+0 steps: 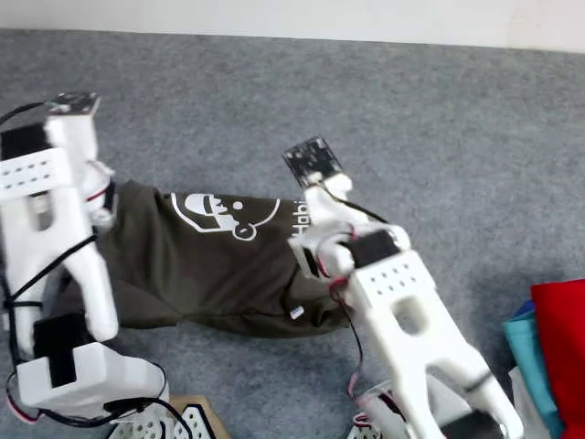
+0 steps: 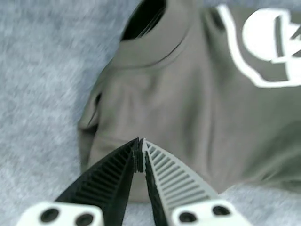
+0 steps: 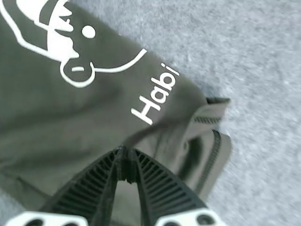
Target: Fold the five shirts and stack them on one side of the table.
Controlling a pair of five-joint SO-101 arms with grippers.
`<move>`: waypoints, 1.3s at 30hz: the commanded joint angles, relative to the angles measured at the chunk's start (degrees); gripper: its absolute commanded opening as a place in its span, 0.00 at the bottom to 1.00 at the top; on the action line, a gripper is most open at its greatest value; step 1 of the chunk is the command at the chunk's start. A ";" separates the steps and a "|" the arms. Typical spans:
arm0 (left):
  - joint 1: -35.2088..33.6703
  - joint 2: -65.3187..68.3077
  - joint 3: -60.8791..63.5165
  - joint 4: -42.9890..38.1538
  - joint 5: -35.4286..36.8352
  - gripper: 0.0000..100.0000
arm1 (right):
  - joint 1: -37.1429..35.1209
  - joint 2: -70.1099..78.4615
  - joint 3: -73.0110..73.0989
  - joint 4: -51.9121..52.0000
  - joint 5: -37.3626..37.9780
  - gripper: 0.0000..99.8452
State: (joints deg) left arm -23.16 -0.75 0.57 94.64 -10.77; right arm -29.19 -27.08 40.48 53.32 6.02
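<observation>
**foldfan:** so where's the shirt sitting?

**armwatcher:** The dark olive shirt point(image 1: 210, 265) is spread out on the grey table point(image 1: 439, 119), towards the front left, with the white print facing up. It's got an arm at each end. The neck opening is at the left arm's end and the stitched hem is at the right arm's end. The part nearest the front edge is a bit rumpled.

**foldfan:** and the grippers, are they grabbing it or just hanging around?

**armwatcher:** The left gripper point(image 2: 141, 150) has its jaws clamped together, tips hovering above the cloth by the shoulder, just beside the collar. The right gripper point(image 3: 125, 162) is the same: jaws squeezed closed at the hem end, just below the lettering, and a crease in the fabric runs below its tips. So both look empty, just hovering above the shirt.

**foldfan:** anything else on the table?

**armwatcher:** Yeah, over at the right edge near the front corner there's a red shirt point(image 1: 562, 338) lying on top of a teal shirt point(image 1: 528, 343), well apart from the olive one.
</observation>
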 commanded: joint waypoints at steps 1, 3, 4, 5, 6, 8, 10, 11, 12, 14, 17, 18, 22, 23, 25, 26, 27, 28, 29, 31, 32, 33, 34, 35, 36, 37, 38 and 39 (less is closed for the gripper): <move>4.88 -0.22 3.56 -3.96 2.37 0.01 | -0.66 7.25 -4.88 -3.74 -1.58 0.01; 6.11 1.80 7.52 -7.38 2.64 0.01 | -0.31 11.38 -5.14 -4.97 -1.58 0.01; 6.46 3.21 9.36 -9.23 2.64 0.01 | 0.48 13.05 -5.14 -5.32 -1.49 0.01; 6.64 4.62 10.86 -11.08 2.64 0.01 | 1.19 14.73 -5.14 -5.32 -1.49 0.01; 6.64 6.29 12.09 -12.84 2.64 0.01 | 2.07 16.04 -5.23 -5.32 -1.49 0.01; 6.55 9.71 13.23 -15.47 2.64 0.01 | 4.97 17.54 -5.14 -5.32 -1.41 0.01; 6.55 13.32 13.23 -16.88 2.64 0.01 | 8.04 18.15 -4.88 -5.76 0.88 0.01; 6.64 14.64 13.14 -17.23 2.64 0.01 | 9.54 18.15 -4.70 -5.85 2.20 0.01; 6.64 16.04 13.05 -17.67 2.64 0.01 | 11.12 18.24 -4.26 -5.76 3.08 0.01; 6.64 17.89 12.26 -17.85 2.64 0.01 | 14.55 18.15 -2.86 -5.93 3.87 0.01; 6.64 19.30 11.56 -17.85 2.64 0.01 | 18.24 18.15 -1.63 -5.93 6.15 0.01; 6.64 19.38 11.56 -17.85 2.64 0.01 | 19.38 18.24 -1.27 -5.93 6.77 0.01; 6.64 19.65 11.56 -17.85 2.64 0.01 | 23.08 18.24 0.40 -5.93 7.47 0.01; 6.64 19.65 11.56 -17.85 2.64 0.01 | 23.78 18.24 0.48 -5.85 7.82 0.01; 6.64 19.65 11.56 -17.85 2.64 0.01 | 25.01 18.15 0.48 -5.76 8.09 0.01; 6.64 19.65 11.65 -17.85 2.64 0.01 | 25.63 18.15 0.40 -5.76 8.09 0.01; 6.64 19.65 11.65 -17.85 2.64 0.01 | 25.98 18.07 0.04 -5.76 8.09 0.01; 6.64 19.65 11.65 -17.85 2.64 0.01 | 26.33 17.98 -0.04 -5.76 7.91 0.01; 6.64 19.65 11.74 -17.85 2.64 0.01 | 26.51 17.45 -0.22 -5.93 7.82 0.01; 6.64 19.65 11.74 -17.85 2.64 0.01 | 26.33 14.90 -2.07 -6.02 7.74 0.01; 6.64 19.65 11.82 -17.93 2.64 0.01 | 26.24 13.32 -3.12 -6.02 7.74 0.01; 6.64 19.65 11.82 -18.02 2.64 0.01 | 25.89 11.91 -4.26 -6.02 7.56 0.01; 6.64 19.65 12.00 -18.55 2.64 0.01 | 25.27 10.59 -5.93 -6.02 6.59 0.01; 6.64 19.56 12.09 -18.73 2.73 0.01 | 24.84 9.63 -7.78 -6.02 5.10 0.01; 6.64 19.56 12.09 -18.81 3.43 0.01 | 24.40 8.92 -9.63 -6.02 3.87 0.01; 6.64 19.56 12.09 -18.99 4.22 0.01 | 23.34 8.92 -11.30 -6.02 2.99 0.01; 6.64 19.56 12.09 -18.99 4.66 0.01 | 21.93 9.54 -13.23 -6.02 2.55 0.01; 6.64 19.56 12.09 -18.99 4.84 0.01 | 20.62 10.68 -14.90 -6.02 2.11 0.01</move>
State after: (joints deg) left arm -17.36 18.86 13.23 76.70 -6.99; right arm -4.92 -14.95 32.22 48.04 9.89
